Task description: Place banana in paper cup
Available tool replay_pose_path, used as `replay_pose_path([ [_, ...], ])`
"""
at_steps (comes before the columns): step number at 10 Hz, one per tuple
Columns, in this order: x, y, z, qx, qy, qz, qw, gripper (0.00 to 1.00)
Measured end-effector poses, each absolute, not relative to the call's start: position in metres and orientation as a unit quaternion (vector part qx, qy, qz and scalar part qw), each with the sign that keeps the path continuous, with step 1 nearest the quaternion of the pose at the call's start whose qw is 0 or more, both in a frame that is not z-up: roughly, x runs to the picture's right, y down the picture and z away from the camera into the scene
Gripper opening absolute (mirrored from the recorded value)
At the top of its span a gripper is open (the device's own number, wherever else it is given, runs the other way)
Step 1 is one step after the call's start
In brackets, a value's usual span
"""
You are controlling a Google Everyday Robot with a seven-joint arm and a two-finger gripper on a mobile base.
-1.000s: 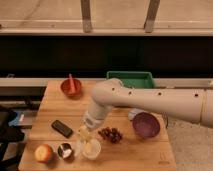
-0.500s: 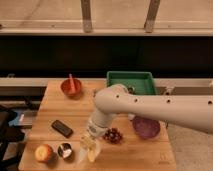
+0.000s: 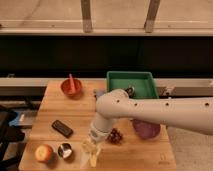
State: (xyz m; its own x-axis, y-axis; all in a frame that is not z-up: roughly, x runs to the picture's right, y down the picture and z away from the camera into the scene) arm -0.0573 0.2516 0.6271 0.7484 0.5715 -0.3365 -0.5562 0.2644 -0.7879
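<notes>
At the tabletop's [image 3: 150,155] front edge, the pincer [image 3: 93,144], clamped on the banana [image 3: 93,156], has dropped lower over the paper cup [image 3: 88,149], so release looks near.

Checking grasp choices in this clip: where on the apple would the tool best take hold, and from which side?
Across its round middle, coming straight down from above. The apple sits near the table's front left corner, with the metal cup close on its right, so a sideways approach looks cramped. The tool is right of it, over the banana.
</notes>
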Motion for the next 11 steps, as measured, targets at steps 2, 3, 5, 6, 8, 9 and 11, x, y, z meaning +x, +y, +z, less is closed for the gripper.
replay_pose_path([
  [2,-0.056,0.255,0.631,-0.495,0.002,0.356,0.793,0.17],
  [3,-0.053,0.256,0.631,-0.496,0.005,0.357,0.791,0.27],
  [5,-0.049,0.257,0.630,-0.495,0.009,0.361,0.790,0.46],
  [6,-0.048,0.256,0.629,-0.494,0.010,0.363,0.790,0.56],
  [8,-0.048,0.254,0.629,-0.493,0.009,0.364,0.790,0.75],
  [9,-0.049,0.253,0.629,-0.493,0.008,0.364,0.791,0.80],
  [11,-0.051,0.252,0.630,-0.493,0.006,0.362,0.791,0.80],
])
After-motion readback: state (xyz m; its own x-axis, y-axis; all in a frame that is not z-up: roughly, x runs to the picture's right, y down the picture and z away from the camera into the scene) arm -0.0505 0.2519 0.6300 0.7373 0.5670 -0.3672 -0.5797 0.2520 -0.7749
